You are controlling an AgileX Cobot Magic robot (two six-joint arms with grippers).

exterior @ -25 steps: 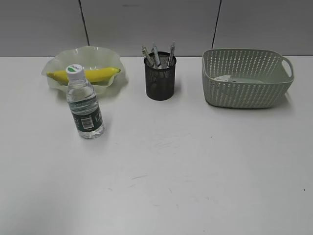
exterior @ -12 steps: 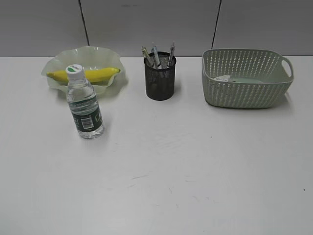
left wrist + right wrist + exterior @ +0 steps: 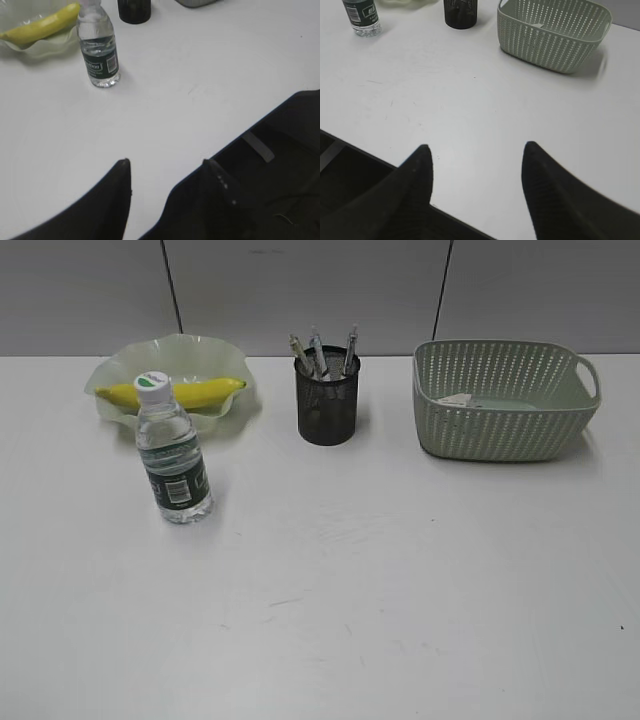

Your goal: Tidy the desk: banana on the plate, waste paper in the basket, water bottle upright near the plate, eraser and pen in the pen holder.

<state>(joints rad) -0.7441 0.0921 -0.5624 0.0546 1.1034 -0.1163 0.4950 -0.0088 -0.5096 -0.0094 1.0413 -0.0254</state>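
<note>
Exterior view: the desk (image 3: 400, 600) is seen with each task item apparently in its place, and neither arm is visible there. The banana (image 3: 180, 393) is laid across the plate (image 3: 120, 365), inside the ruffled rim, so that it is cradled and cannot roll off. The water bottle (image 3: 173, 455) is stood upright just in front of the plate, near it but apart, cap upward. Several pens (image 3: 320, 352) are propped in the pen holder (image 3: 327, 400), their tips rising above the mesh; an eraser cannot be made out inside. A pale scrap, taken to be the waste paper (image 3: 457, 400), is seen through the open top lying on the floor of the basket (image 3: 500, 425). In the wrist views, the left gripper (image 3: 167, 172) and the right gripper (image 3: 476, 155) are held high over the near edge of the desk, well apart from every object, jaws parted and nothing between them. The tidying is judged to be finished, or nearly so, with the arms parked clear of the work.
</note>
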